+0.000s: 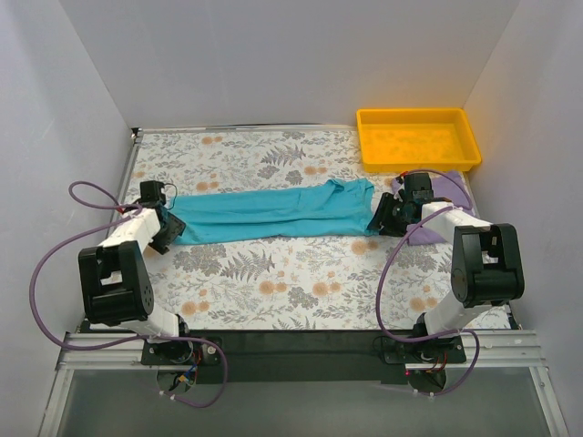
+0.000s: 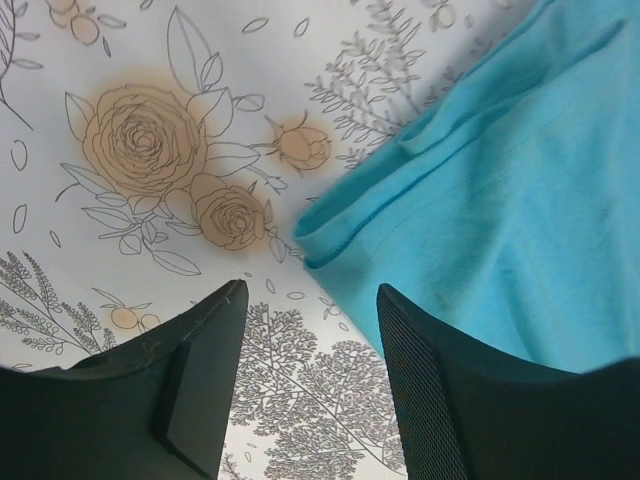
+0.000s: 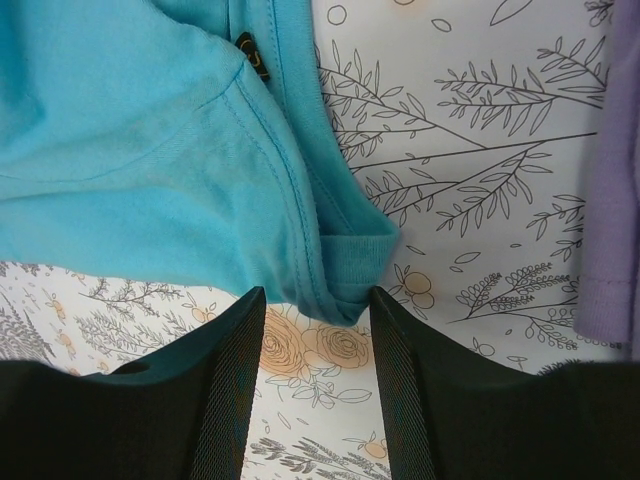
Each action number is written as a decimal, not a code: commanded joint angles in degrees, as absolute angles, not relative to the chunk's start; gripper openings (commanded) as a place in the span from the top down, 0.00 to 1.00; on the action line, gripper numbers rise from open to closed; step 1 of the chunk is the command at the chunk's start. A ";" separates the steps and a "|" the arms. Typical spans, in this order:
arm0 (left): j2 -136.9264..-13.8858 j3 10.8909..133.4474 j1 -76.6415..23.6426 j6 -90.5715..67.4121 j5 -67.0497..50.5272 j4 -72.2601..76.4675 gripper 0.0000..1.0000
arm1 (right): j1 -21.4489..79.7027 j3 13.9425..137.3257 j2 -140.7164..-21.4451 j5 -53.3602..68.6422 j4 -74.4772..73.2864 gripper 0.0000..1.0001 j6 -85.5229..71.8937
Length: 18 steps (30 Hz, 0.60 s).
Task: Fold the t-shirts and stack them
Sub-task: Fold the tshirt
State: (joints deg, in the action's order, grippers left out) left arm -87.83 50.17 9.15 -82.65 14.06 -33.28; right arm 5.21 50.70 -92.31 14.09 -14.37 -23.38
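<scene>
The teal t-shirt (image 1: 273,212) lies folded into a long strip across the middle of the flowered table. My left gripper (image 1: 167,229) is open at its left end; in the left wrist view the teal hem corner (image 2: 480,200) lies just ahead of the open fingers (image 2: 425,380), apart from them. My right gripper (image 1: 378,218) is open at the strip's right end; in the right wrist view the teal collar edge (image 3: 340,270) sits just ahead of the gap between the fingers (image 3: 230,390), not gripped. The lavender t-shirt (image 1: 446,196) lies folded flat under the right arm and shows at the right edge of the right wrist view (image 3: 610,200).
A yellow plastic tray (image 1: 418,137) stands at the back right corner. White walls close in the table on three sides. The flowered cloth (image 1: 273,273) covers the table surface in front of the shirt.
</scene>
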 commanded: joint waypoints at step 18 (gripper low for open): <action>-93.34 57.31 8.53 -78.14 12.04 -32.70 0.65 | 4.83 49.83 -91.93 14.06 -12.22 0.56 -23.03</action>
